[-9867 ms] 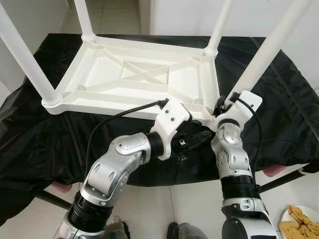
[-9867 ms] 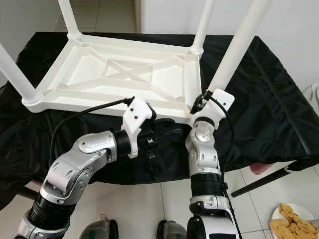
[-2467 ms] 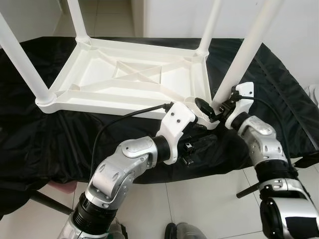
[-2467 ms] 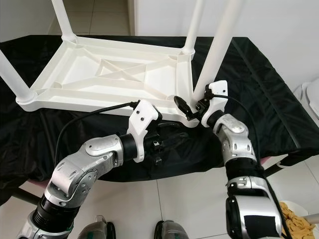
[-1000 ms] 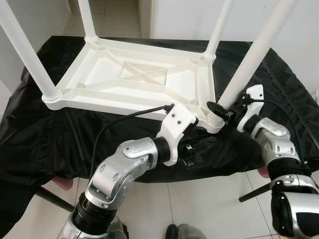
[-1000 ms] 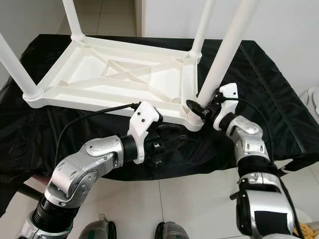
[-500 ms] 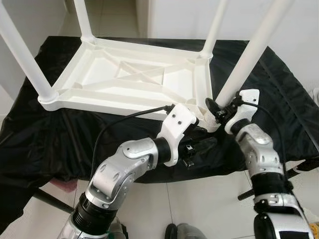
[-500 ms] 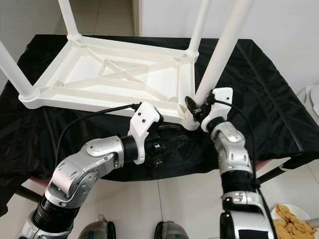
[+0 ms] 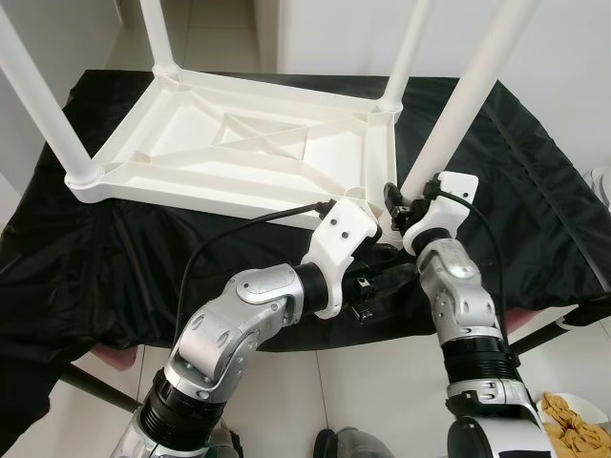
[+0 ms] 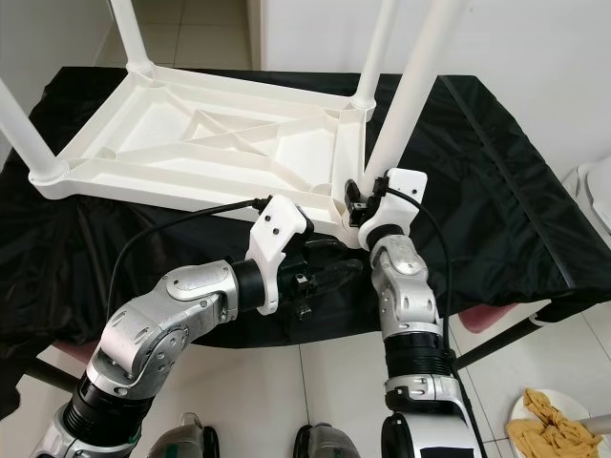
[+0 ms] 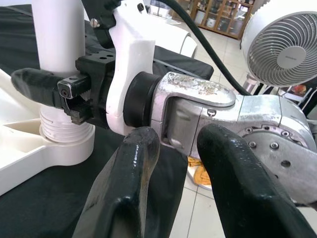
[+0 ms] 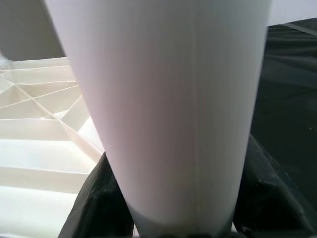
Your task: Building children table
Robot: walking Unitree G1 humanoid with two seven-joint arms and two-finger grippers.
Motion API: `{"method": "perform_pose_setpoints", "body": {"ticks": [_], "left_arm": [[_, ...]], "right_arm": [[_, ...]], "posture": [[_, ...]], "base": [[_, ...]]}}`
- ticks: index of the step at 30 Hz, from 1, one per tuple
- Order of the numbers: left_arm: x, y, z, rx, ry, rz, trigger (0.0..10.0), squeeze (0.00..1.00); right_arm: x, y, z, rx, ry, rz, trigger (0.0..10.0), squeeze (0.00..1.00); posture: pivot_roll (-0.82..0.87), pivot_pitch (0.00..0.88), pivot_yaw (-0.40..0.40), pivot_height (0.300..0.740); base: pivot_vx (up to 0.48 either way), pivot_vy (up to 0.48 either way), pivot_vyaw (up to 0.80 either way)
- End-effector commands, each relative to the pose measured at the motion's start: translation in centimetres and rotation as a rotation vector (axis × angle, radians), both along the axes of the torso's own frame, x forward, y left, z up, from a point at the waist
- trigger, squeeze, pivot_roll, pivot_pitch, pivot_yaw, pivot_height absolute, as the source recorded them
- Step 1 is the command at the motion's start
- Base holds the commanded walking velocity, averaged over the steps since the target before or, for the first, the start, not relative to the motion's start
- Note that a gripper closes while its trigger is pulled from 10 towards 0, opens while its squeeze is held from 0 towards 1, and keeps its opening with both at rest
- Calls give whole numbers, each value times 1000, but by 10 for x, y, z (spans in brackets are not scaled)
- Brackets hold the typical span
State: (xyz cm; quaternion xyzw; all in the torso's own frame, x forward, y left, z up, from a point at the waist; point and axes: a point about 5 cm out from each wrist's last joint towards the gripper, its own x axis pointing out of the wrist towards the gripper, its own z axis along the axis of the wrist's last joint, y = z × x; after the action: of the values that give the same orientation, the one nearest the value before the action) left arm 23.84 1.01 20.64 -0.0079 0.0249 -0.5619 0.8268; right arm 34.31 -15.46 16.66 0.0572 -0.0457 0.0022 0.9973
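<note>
A white plastic children's table lies upside down on a black cloth, its legs pointing up. My right gripper is shut on the near right leg, low down where the leg meets its corner socket. In the right wrist view that leg stands between the black fingers. Just below the table's front edge, my left gripper is open and holds nothing. It points at the right arm's wrist, and in the left wrist view its fingers stand apart before the leg's base.
The black cloth drapes over a low stand with dark metal legs. A plate with a crumpled yellow-brown cloth sits on the tiled floor at the lower right. A white fan stands behind the right arm.
My right forearm has swung in from the right and now rises steeply under the table's corner, the gripper still on the leg's base. The left arm has held still.
</note>
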Motion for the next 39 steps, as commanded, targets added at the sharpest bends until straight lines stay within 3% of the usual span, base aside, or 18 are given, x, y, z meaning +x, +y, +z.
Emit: {"method": "perform_pose_setpoints", "body": {"ticks": [1,9,15,25,36,37,39], "left_arm": [[0,-1,1,-2,-3,18,10000,0],[-1,-1,1,-3,2,20,10000,0],[-2,-1,0,-3,4,22,10000,0],[-2,-1,0,-2,8,19,10000,0],[-2,0,-1,-4,14,35,10000,0],[-2,1,-1,-4,14,37,10000,0],[-3,1,-1,-3,14,39,10000,0]], "right_arm": [[-2,-4,-9,65,50,-54,10000,0],[-9,17,-15,47,96,-80,10000,0],[-9,15,-16,46,99,-110,10000,0],[-14,17,-19,89,103,-331,10000,0],[-12,22,-19,69,110,-288,10000,0],[-12,23,-19,72,104,-272,10000,667],[-12,23,-19,73,99,-262,10000,667]], "posture": [[36,61,-48,740],[42,70,-52,740],[42,73,-52,740],[45,75,-51,740],[68,74,-71,740],[69,73,-71,740],[69,73,-71,740]], "base": [[0,0,0],[0,0,0],[0,0,0],[0,0,0],[0,0,0],[0,0,0],[0,0,0]]}}
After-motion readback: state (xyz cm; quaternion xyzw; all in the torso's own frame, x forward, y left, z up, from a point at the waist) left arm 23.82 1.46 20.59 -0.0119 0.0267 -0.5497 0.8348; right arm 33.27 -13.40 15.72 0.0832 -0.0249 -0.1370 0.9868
